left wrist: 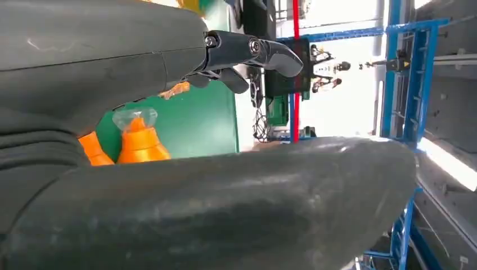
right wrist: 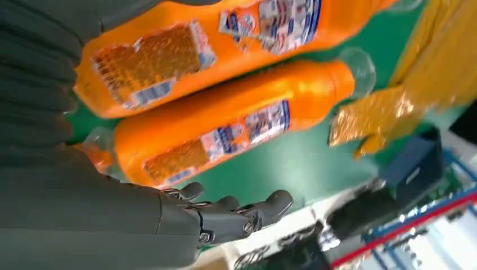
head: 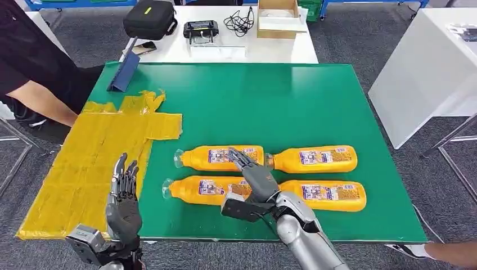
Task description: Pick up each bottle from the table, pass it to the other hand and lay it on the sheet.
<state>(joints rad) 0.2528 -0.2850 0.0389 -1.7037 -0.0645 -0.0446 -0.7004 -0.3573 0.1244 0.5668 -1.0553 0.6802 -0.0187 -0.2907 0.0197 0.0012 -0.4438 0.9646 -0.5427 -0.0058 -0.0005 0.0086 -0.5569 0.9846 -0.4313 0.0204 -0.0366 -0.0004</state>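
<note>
Four orange bottles lie on the green mat (head: 315, 101) in two rows of two, all with their long axes running side to side across our front and their clear caps pointing toward our left. Our right hand (head: 254, 177) is out over the middle of the group, fingers stretched and a little apart, holding nothing. The far-left bottle (head: 219, 158) lies just under and beyond its fingertips, and the near-left bottle (head: 205, 190) lies just beside the palm on the left-hand side. Whether the fingers already touch a bottle we cannot tell.

Our left hand (head: 124, 199) stands upright, fingers loosely extended and empty, over the near edge of the yellow sheet (head: 84, 163), well apart from the bottles. Its wrist camera looks past the thumb at two bottle caps (left wrist: 134, 119).

We judge the right hand much the nearer of the two, so the first pick falls to it. Since the bottles lie crosswise to the hand's reach, its fingers would close across a bottle's body, and the lifted bottle would then travel left, cap-first, toward the waiting left hand.
</note>
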